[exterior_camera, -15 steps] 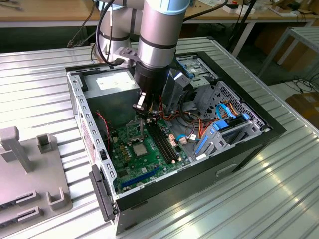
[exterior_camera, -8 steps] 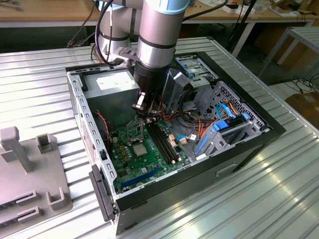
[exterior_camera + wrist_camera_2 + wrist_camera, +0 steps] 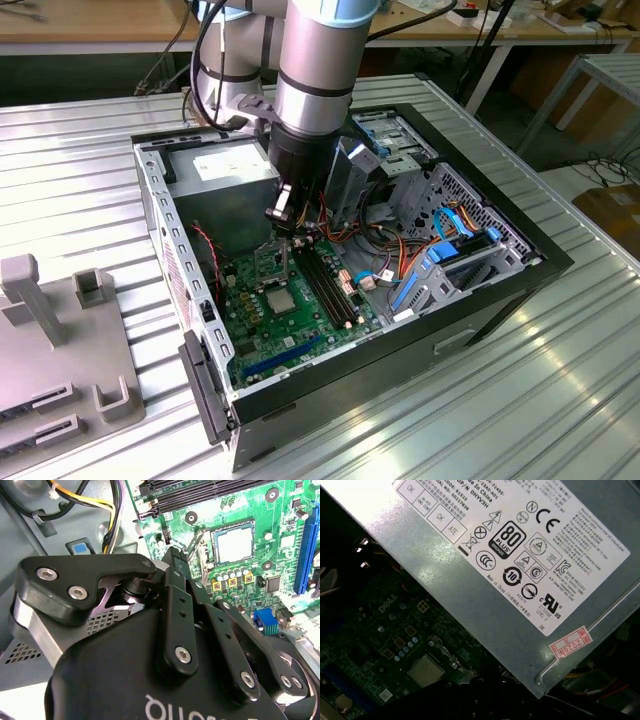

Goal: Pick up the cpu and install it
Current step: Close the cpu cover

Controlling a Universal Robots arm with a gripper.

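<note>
While my hand (image 3: 175, 560) hangs above motherboard (image 3: 290, 320) inside open PC case (image 3: 520, 250), cpu (image 3: 233, 543) sits seated in socket, apart from fingertips; jaws look closed, holding nothing.

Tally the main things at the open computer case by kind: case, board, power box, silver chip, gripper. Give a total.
computer case: 1
motherboard: 1
power supply: 1
cpu: 1
gripper: 1
Total: 5
</note>
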